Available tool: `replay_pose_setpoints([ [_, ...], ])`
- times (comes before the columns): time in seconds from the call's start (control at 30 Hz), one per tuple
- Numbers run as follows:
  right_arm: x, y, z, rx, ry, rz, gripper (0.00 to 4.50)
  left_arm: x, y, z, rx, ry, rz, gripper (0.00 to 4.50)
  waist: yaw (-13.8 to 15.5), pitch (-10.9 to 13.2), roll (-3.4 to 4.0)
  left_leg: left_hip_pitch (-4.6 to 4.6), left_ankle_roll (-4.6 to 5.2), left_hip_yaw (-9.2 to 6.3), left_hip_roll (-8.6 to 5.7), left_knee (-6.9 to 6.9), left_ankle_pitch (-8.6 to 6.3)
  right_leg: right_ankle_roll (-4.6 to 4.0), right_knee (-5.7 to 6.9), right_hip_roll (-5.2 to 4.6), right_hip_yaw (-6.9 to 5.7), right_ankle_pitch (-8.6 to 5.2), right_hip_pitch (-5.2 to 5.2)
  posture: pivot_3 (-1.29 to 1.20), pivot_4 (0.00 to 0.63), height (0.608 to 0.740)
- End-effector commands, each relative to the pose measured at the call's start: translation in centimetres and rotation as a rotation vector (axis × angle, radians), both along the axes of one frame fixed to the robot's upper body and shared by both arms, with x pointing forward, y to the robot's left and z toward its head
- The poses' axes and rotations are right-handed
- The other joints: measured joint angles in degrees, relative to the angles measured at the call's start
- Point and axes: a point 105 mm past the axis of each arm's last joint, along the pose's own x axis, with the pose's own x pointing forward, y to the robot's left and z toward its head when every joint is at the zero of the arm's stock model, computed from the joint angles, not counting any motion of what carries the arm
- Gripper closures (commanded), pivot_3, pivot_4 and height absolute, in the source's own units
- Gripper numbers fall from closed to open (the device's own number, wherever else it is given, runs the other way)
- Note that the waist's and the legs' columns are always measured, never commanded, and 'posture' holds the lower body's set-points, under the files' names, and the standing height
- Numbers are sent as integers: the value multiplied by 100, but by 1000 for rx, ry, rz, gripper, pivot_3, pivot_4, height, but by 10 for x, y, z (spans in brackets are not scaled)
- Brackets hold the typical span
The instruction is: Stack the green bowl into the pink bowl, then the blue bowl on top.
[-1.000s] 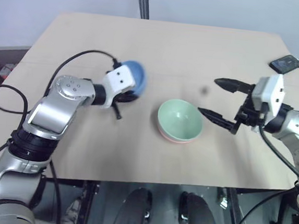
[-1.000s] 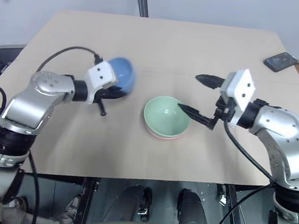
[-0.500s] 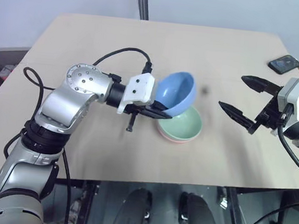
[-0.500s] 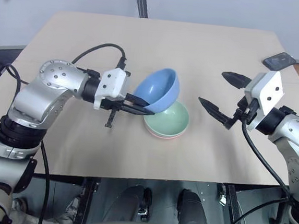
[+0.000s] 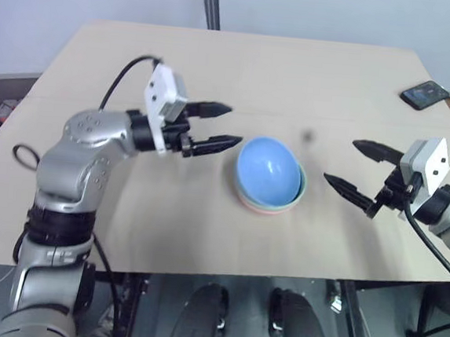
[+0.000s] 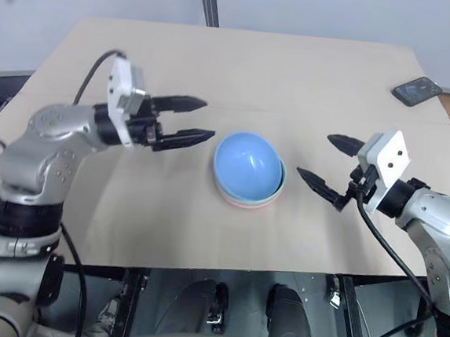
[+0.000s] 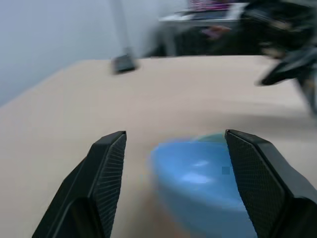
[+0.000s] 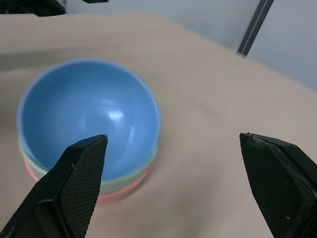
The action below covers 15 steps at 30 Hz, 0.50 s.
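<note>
Since the earlier frame the blue bowl (image 5: 268, 172) had left the left gripper (image 5: 220, 126) and sat nested atop the green bowl (image 5: 300, 192) and pink bowl (image 5: 262, 211) at table (image 5: 218, 65) centre. Left gripper, empty and spread, hovered at nine o'clock; right gripper (image 5: 352, 166), wide apart, at three o'clock.

blue bowl (image 5: 268, 171) now nested in green bowl (image 5: 301, 192), left tool (image 5: 219, 125) released

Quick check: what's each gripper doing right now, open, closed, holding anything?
Left gripper: open, holding nothing, beside the blue bowl.
Right gripper: open, holding nothing.
</note>
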Motion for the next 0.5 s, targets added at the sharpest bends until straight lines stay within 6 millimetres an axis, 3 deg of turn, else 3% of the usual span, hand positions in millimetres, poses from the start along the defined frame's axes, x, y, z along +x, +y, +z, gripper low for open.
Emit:
replay_pose_setpoints([
  [0.03,-2,-3,-6,-10,34,40,0,-18,17,3,-52,-24,71,1164,17,0,-1,0,0,-1,1,0,0,0,0,-1,-1,0,1,0,150,740],
  [0.07,0,-9,-9,-19,46,26,0,-24,22,0,-89,6,83,636,31,0,-1,0,0,-1,1,1,0,0,0,-2,-1,0,1,0,150,740],
  [0.13,-1,-21,-15,-20,93,22,0,-36,31,-13,-84,42,124,60,40,-2,-4,1,0,-4,0,1,0,-1,-2,-8,-5,0,5,0,150,740],
  [0.5,-24,-76,-25,-83,196,-8,0,-73,61,-50,-20,112,328,60,37,-6,-2,9,0,-7,0,0,-2,-26,-3,-15,-10,-14,12,0,150,740],
])
